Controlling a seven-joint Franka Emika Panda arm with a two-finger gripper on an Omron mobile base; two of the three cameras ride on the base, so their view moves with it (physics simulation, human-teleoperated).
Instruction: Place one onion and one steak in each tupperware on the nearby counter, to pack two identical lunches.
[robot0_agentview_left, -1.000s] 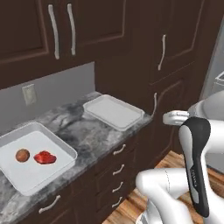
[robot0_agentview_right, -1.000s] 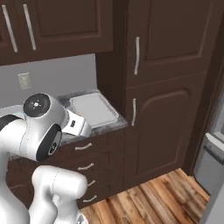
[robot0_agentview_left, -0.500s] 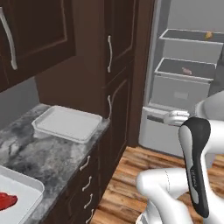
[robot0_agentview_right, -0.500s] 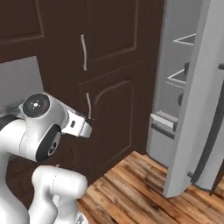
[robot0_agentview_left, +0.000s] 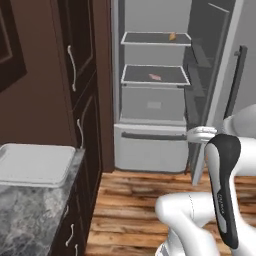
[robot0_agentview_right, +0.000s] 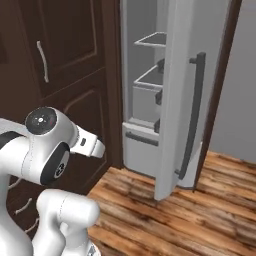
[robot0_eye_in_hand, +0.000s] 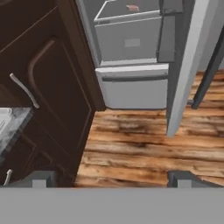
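We take the open fridge (robot0_agentview_left: 155, 100) as our landmark. Far to its left, in the left base view, a white tupperware (robot0_agentview_left: 35, 164) sits on the marbled desk (robot0_agentview_left: 30, 220), past the tall dark cabinet (robot0_agentview_left: 82, 85) that stands just beside the fridge. Inside the fridge we see a small yellowish item (robot0_agentview_left: 172, 36) on the upper shelf and a pinkish item (robot0_agentview_left: 155, 76) on the shelf below; we cannot tell whether these are the onion and steak. The fridge door (robot0_agentview_right: 182, 95) swings out to the right over the wooden floor (robot0_eye_in_hand: 140, 148). Our gripper (robot0_eye_in_hand: 111, 178) hangs in front of the fridge, jaws spread wide, holding nothing.
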